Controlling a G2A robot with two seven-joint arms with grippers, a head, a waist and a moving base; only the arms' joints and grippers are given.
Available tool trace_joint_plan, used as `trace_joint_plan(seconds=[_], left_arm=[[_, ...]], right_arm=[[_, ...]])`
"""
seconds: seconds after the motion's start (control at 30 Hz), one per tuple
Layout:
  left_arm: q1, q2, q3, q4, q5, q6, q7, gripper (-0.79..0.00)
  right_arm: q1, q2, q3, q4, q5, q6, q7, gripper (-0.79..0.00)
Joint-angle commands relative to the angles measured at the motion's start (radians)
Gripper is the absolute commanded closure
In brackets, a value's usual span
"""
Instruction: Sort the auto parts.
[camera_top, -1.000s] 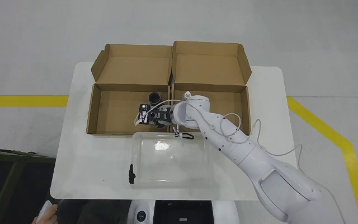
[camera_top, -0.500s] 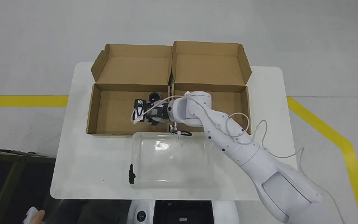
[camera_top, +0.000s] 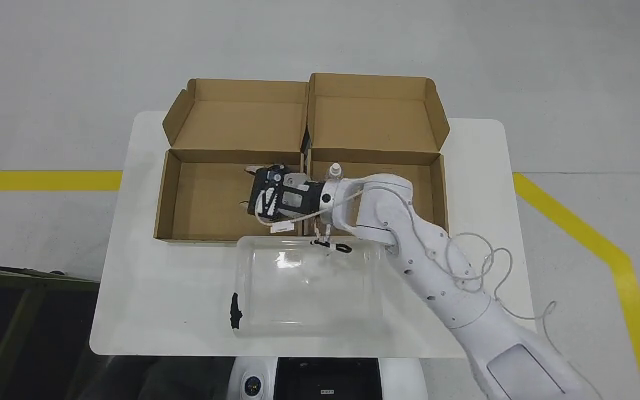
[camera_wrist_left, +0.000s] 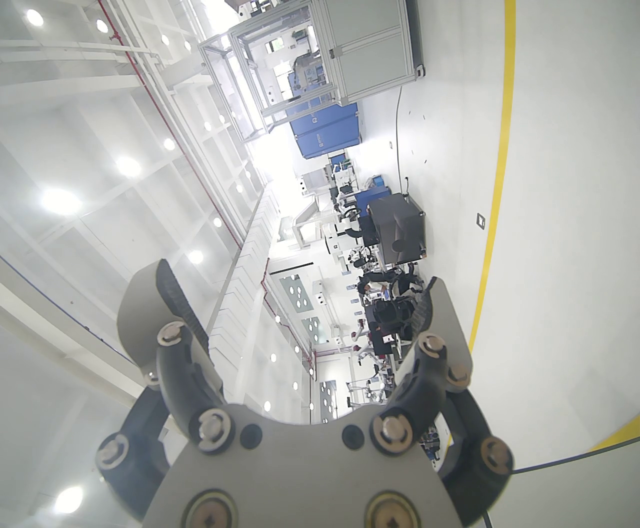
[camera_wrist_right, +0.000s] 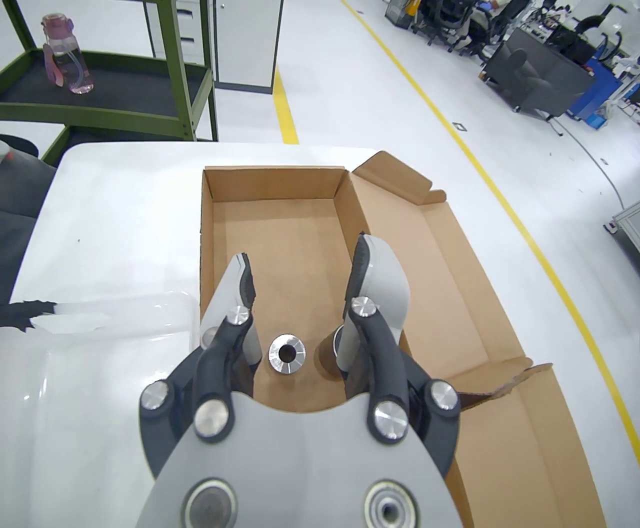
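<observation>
right gripper (camera_wrist_right: 304, 265): part open, empty | shiny silver metal bushing (camera_wrist_right: 287, 354): just beneath it, bore up, on brown cardboard box (camera_wrist_right: 275, 186) floor

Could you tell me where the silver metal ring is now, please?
In the right wrist view the silver metal ring lies inside the left-hand cardboard box, under the open right tool, near the clear bin.

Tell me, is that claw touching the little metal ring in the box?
Apart. The right wrist view shows the right gripper open, with floor of the cardboard box visible between each finger and the metal ring.
</observation>
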Motion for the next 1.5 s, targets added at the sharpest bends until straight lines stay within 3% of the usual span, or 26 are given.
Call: trace_joint_plan(seconds=[0.0,0.47,0.77,0.97,1.2,1.33,1.47], left_arm=[[0.000,0.000,0.000,0.000,0.000,0.000,0.000,-0.785],[0.000,0.000,0.000,0.000,0.000,0.000,0.000,-0.785],[0.000,0.000,0.000,0.000,0.000,0.000,0.000,-0.785],[0.000,0.000,0.000,0.000,0.000,0.000,0.000,-0.785],[0.000,0.000,0.000,0.000,0.000,0.000,0.000,-0.785],[0.000,0.000,0.000,0.000,0.000,0.000,0.000,-0.785],[0.000,0.000,0.000,0.000,0.000,0.000,0.000,-0.785]], right_arm=[[-0.052,0.012,0.032,-0.057,-0.008,0.000,-0.010,-0.360],[-0.393,0.093,0.276,-0.325,-0.059,-0.090,-0.079,-0.366],[-0.641,0.143,0.554,-0.416,-0.087,-0.113,-0.210,-0.391],[-0.761,0.163,0.716,-0.433,-0.097,-0.091,-0.319,-0.585],[-0.878,0.180,0.874,-0.443,-0.103,-0.075,-0.422,-0.690],[-0.919,0.187,0.924,-0.447,-0.106,-0.078,-0.465,-0.705],[-0.943,0.193,0.961,-0.448,-0.100,-0.077,-0.496,-0.785]])
